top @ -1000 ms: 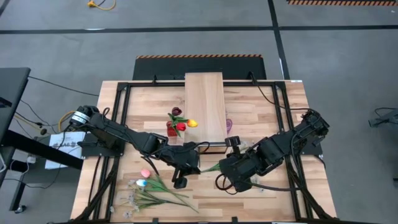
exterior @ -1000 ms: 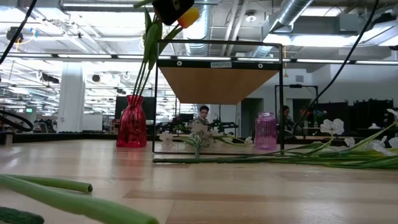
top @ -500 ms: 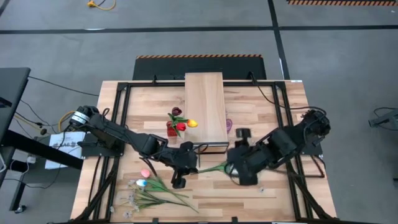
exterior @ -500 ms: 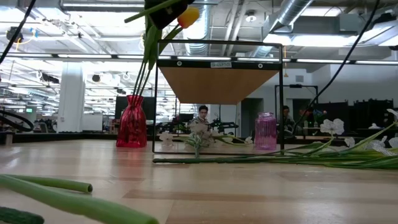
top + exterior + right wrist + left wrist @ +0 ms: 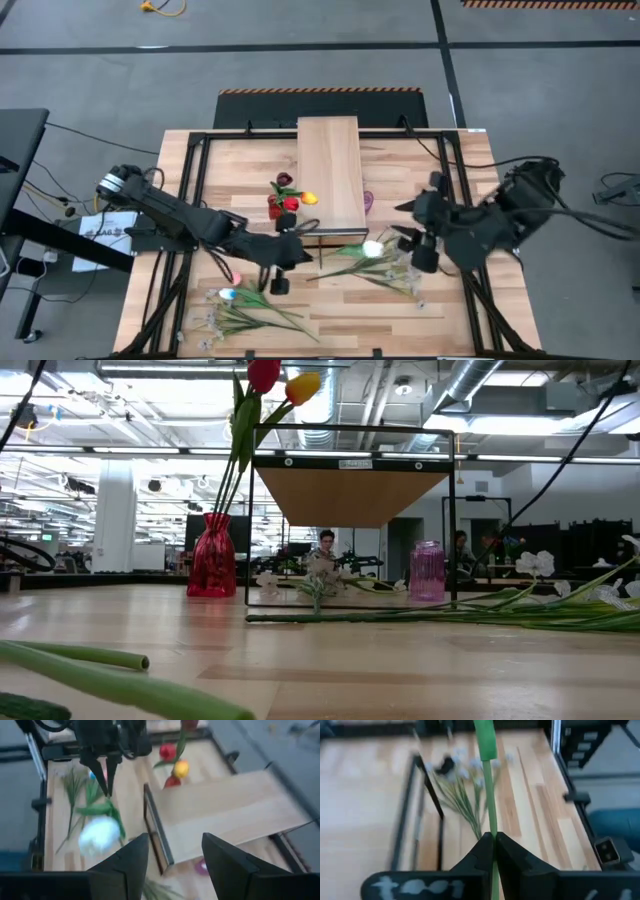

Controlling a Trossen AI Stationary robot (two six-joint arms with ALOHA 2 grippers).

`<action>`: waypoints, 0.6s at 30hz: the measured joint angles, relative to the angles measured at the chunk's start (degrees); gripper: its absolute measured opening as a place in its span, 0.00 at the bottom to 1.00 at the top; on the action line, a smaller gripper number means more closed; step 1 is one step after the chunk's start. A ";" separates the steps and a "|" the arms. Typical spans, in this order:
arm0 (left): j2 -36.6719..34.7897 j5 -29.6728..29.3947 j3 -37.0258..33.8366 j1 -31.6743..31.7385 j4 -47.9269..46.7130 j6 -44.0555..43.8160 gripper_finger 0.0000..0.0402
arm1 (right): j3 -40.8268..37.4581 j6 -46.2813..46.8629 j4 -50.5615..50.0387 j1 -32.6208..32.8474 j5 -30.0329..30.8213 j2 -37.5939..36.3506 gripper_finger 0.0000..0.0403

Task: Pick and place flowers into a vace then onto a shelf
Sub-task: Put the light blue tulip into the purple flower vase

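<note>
Gripping a green stem [image 5: 489, 805], the left gripper [image 5: 493, 851] has its fingers clamped together on it; the stem runs straight out ahead of the fingertips, toward a spray of pale blossoms [image 5: 462, 780] lying on the table farther forward. From above, the left gripper [image 5: 281, 252] sits well above the table, with the red vase [image 5: 276, 206] just beyond it and the shelf [image 5: 330, 170] beyond and to its inner side. The vase holds red and yellow tulips [image 5: 283, 382]. A pink vase [image 5: 427, 570] stands beside the shelf.

The right gripper [image 5: 171, 851] hangs raised with fingers spread, nothing between them; a white tulip [image 5: 372, 248], held by the left gripper, and loose greenery on the table are below and ahead of it.

Risks, as I judge them:
- The thin stem is pinched near one end; its far length may sag or swing and miss the vase's narrow mouth.
- Lifting it in could snag the tulips already there, or tip the vase.
- The shelf frame stands close by; a wide swing could catch it.
- More flowers [image 5: 240, 310] lie behind the left gripper, within reach of a dragging stem.
</note>
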 joint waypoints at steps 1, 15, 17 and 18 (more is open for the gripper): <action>-1.20 -1.03 0.00 -0.52 0.97 0.95 0.00 | -0.91 0.61 0.30 1.33 2.37 -0.49 0.43; -8.01 -0.37 0.02 -4.66 17.46 20.65 0.00 | -26.65 17.69 12.49 8.85 39.35 0.22 0.37; -8.01 1.10 0.02 -4.68 18.32 22.09 0.00 | -29.52 19.95 16.92 8.89 40.88 0.44 0.36; -8.00 1.76 -0.01 -4.68 18.70 22.51 0.00 | -30.95 19.92 19.91 8.91 41.70 0.54 0.35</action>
